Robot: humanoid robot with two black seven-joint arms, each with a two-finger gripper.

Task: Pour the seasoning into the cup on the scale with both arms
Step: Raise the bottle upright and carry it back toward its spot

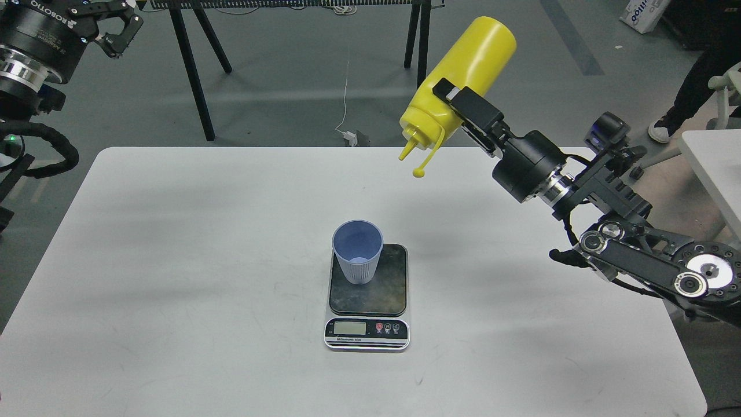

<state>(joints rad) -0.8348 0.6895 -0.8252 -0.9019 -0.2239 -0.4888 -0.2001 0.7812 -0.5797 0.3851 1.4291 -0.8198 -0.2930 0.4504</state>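
My right gripper [454, 98] is shut on the yellow seasoning bottle [463, 72] and holds it high above the table's far right. The bottle is tilted, with its nozzle pointing down and left and its tethered cap dangling below. It is up and to the right of the light-blue cup [358, 251], well clear of it. The cup stands upright on the dark plate of the scale [367, 289] at mid-table. My left gripper [118, 26] is raised at the top left, beyond the table, open and empty.
The white table [173, 260] carries only the scale and cup. Black trestle legs [194, 69] stand on the floor behind it. A second white table edge [712, 162] and a person's legs [689, 87] are at the far right.
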